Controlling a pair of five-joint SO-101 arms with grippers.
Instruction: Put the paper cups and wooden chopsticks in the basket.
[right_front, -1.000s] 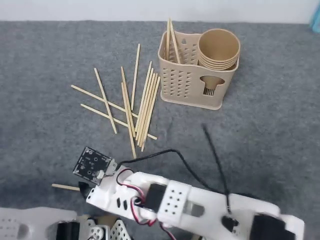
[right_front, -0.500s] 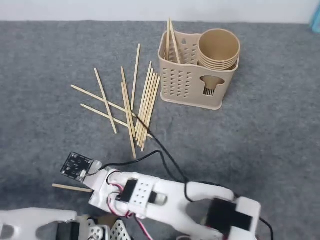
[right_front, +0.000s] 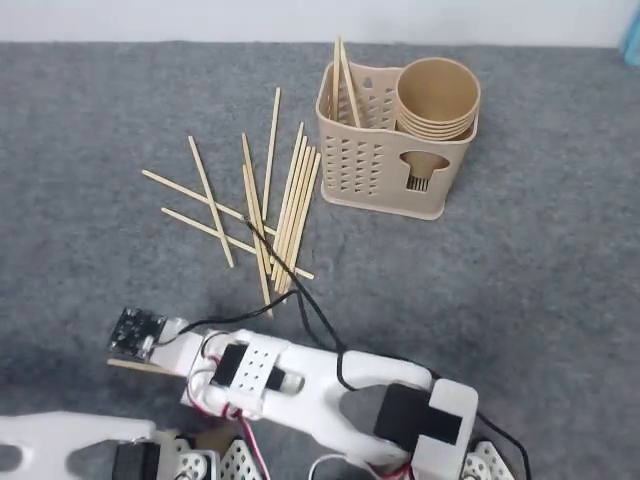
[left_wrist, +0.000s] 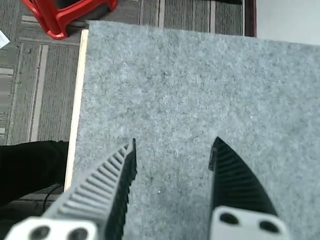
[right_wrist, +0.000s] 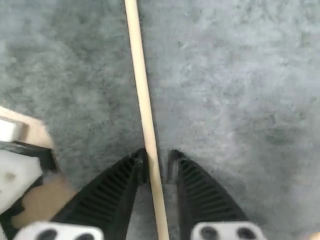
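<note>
A beige perforated basket (right_front: 375, 165) stands at the back with stacked paper cups (right_front: 437, 97) in one compartment and two wooden chopsticks (right_front: 342, 75) upright in the other. Several loose chopsticks (right_front: 285, 205) lie fanned out on the grey mat left of it. A single chopstick (right_front: 128, 364) lies near the front left, under the right arm's wrist (right_front: 137, 333). In the right wrist view my right gripper (right_wrist: 157, 155) has its fingers drawn in tight on either side of this chopstick (right_wrist: 137, 65). My left gripper (left_wrist: 172, 150) is open over bare mat with nothing between its fingers.
The right arm's black cable (right_front: 290, 280) trails across the lower ends of the loose chopsticks. The left arm's base (right_front: 60, 445) sits at the front left corner. In the left wrist view the mat's edge (left_wrist: 80, 100) and a red stool (left_wrist: 65, 12) on the floor show.
The right arm has lowered its gripper to the lone chopstick. Its cable now drags over the chopstick pile. The left arm has barely moved.
</note>
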